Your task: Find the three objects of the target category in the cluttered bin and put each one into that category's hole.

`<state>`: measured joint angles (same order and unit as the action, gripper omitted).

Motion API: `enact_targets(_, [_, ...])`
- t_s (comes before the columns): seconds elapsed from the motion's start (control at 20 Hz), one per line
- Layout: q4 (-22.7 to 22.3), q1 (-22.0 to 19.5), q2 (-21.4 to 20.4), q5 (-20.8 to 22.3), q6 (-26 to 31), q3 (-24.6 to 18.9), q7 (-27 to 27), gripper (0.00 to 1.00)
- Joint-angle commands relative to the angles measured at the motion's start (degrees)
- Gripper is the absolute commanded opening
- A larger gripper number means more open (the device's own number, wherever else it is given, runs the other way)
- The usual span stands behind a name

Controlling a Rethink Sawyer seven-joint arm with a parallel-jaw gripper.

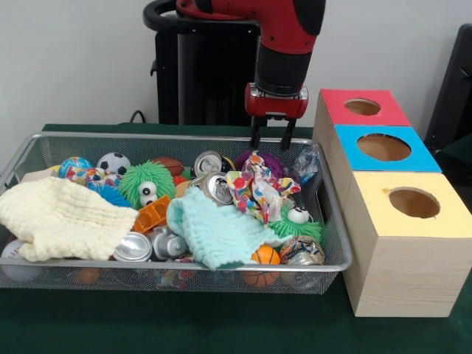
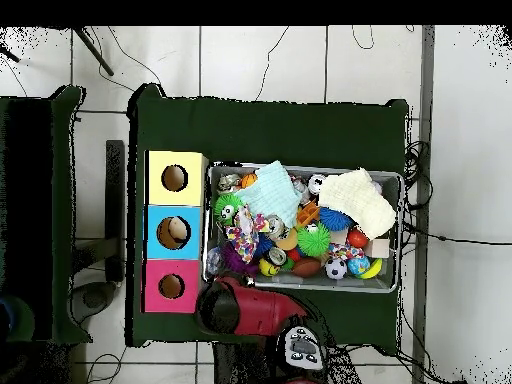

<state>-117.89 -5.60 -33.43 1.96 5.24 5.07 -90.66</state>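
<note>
The wire mesh bin (image 1: 184, 137) stands on the green table, full of clutter. Silvery cans show among it: one tilted at the back middle (image 1: 209, 162), one tilted just in front of it (image 1: 219, 188), and two on their sides at the front (image 1: 133, 248) (image 1: 168, 243). A crushed printed can (image 1: 302, 251) lies at the front right. My gripper (image 1: 273, 139) hangs open and empty over the bin's back right part, above a purple fuzzy toy. In the overhead view the red arm (image 2: 240, 305) covers the gripper beside the bin (image 2: 330, 287).
Three wooden boxes with round holes stand right of the bin: red top (image 1: 335, 107), blue top (image 1: 350, 141), yellow top (image 1: 369, 195). A cream cloth (image 1: 63, 217), a mint cloth (image 1: 214, 228), a green fuzzy toy (image 1: 147, 184) and toy balls cover other items.
</note>
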Motion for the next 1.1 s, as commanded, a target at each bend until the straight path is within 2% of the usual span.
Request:
enact_targets(0.05, [-1.29, -1.68, -0.15, -1.33, -4.37, -6.53, -12.55, 1.0])
enact_targets(0.45, [-1.49, -0.92, 0.19, -2.09, -4.99, -5.87, -13.1, 1.0])
enact_targets(0.6, [-1.6, -0.55, 1.63, -2.49, -7.02, -5.84, -14.11, 1.0])
enact_targets(1.1, [-1.36, 0.23, 3.27, -3.44, -7.92, -5.9, -14.36, 1.0])
